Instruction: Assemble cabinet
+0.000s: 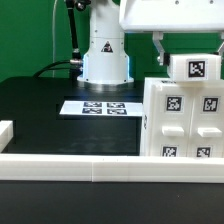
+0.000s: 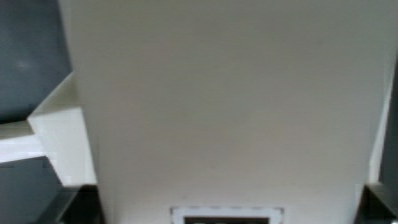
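Black tabletop (image 1: 40, 105) fills the middle of the exterior view, running from the left edge to the white parts on the right. Across the bottom of that frame lies the low white border rail (image 1: 75, 168), with a short upright end at the lower left. The cabinet body (image 1: 182, 118), white plastic with black-and-white square tags on its front, stands in the lower right of the frame, on the table just behind the rail. A smaller white panel (image 1: 194, 66) bearing one tag sits on top of the body, toward the upper right. In the wrist view a broad plain white face of the cabinet (image 2: 222, 100) fills most of the picture, with a tag just showing at the lower edge. The robot base (image 1: 105, 55) stands at the upper centre of the exterior view, and the marker board (image 1: 98, 106) lies flat on the table in front of it. The gripper (image 1: 158, 45) hangs at the upper right, holding the small panel between its parted fingers.
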`<state>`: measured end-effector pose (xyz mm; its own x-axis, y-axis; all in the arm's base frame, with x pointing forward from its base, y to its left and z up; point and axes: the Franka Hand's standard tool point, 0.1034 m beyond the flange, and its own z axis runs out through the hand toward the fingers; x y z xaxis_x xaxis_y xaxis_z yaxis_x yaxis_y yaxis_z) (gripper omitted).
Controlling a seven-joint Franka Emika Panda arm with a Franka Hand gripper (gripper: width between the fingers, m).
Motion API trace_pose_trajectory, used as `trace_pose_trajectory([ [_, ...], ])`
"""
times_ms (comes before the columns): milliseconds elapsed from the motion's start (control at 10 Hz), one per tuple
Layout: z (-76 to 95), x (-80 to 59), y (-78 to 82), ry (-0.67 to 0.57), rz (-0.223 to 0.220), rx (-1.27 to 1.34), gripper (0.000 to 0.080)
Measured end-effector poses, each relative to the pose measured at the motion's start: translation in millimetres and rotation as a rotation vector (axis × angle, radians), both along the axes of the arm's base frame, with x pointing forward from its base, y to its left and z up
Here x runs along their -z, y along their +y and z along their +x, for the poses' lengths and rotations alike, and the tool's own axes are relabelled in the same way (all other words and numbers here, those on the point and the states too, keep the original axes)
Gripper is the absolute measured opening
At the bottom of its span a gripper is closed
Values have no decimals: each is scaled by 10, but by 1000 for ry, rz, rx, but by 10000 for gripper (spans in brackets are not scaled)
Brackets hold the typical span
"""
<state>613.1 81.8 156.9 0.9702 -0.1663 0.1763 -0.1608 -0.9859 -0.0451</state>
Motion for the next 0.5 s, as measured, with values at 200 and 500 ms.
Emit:
trace_pose_trajectory([
  [200, 0, 0, 1, 0, 5, 21, 561],
  [500, -3, 2, 17, 4, 38, 152, 561],
])
